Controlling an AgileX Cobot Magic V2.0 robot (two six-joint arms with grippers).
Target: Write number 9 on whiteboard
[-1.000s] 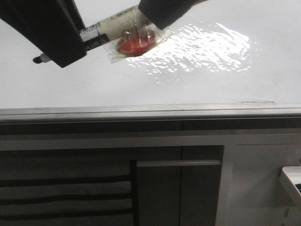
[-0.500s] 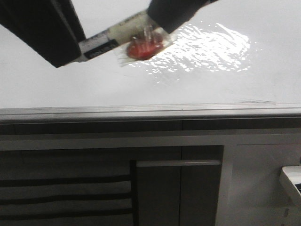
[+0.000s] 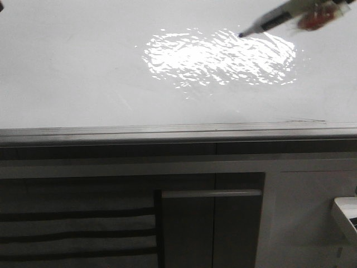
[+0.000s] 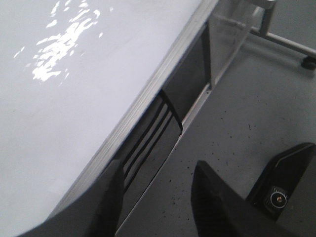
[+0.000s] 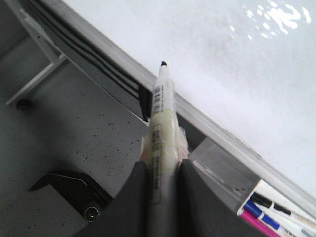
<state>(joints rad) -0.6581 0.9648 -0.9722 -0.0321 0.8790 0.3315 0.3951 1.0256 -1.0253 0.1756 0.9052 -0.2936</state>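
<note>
Hovering marker [image 3: 279, 18] over whiteboard [image 3: 83, 84], far from its edge strip [image 3: 167, 134]

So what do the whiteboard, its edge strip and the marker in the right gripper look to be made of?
The whiteboard looks like a glossy coated panel: a bright rippled glare sits on it. Its edge strip looks like brushed grey metal, probably aluminium, with a dull linear sheen. The marker, clamped in the right gripper, looks like pale plastic with a printed barcode label and a dark tip; a clear film wrap seems to surround it.

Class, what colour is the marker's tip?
Black. The marker tip shows best in the right wrist view, held in the right gripper.
</note>
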